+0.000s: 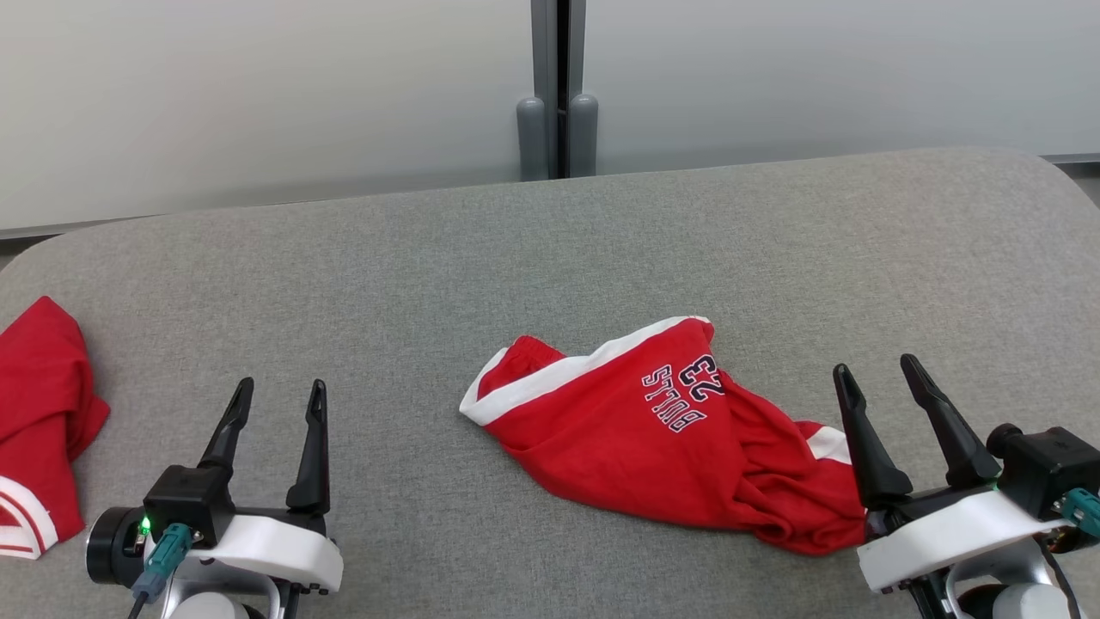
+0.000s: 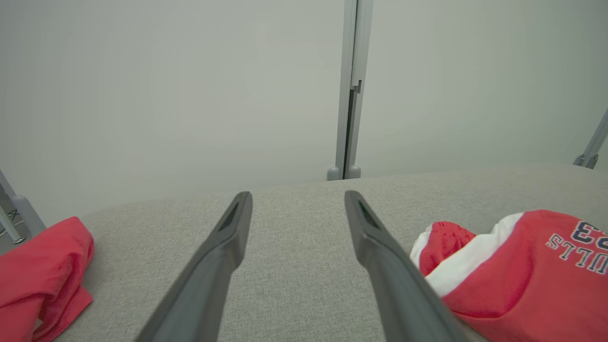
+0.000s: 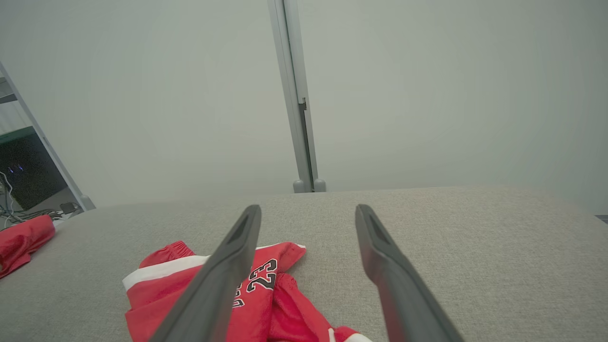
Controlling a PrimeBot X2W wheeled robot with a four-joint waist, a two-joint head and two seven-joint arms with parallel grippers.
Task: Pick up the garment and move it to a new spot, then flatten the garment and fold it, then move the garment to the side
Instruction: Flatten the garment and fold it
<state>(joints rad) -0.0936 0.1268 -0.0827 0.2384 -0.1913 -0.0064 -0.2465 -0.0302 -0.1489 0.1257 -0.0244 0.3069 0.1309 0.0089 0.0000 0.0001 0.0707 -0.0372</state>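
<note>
- The garment [image 1: 653, 430], red with white bands and a "BULLS 23" print, lies crumpled on the grey padded table [image 1: 550, 241], a little right of the middle and toward the near edge.
- The left gripper [image 1: 284, 383] hovers at the near left with its two fingers spread apart and nothing between them. It is well apart from the garment.
- The right gripper [image 1: 875, 364] is at the near right, also spread wide and empty. The bunched right end of the garment reaches up to its body; I cannot tell if they touch.
- Judging from this, the step in hand is the first one, to pick the garment up, and no grasp has been made.
- To do it well, I think the right gripper should come down on the bunched folds just beside it and pinch through few layers, not the whole heap.
- The left gripper could take the white band at the far left end, so that the cloth hangs between two points and opens when lifted.
- The lift should be high enough that no part drags on the padding.
- Count: two grippers with two dark fingers each, one table, and two red cloth pieces. The second red cloth [image 1: 39, 413] lies at the left edge, well apart from the garment.
</note>
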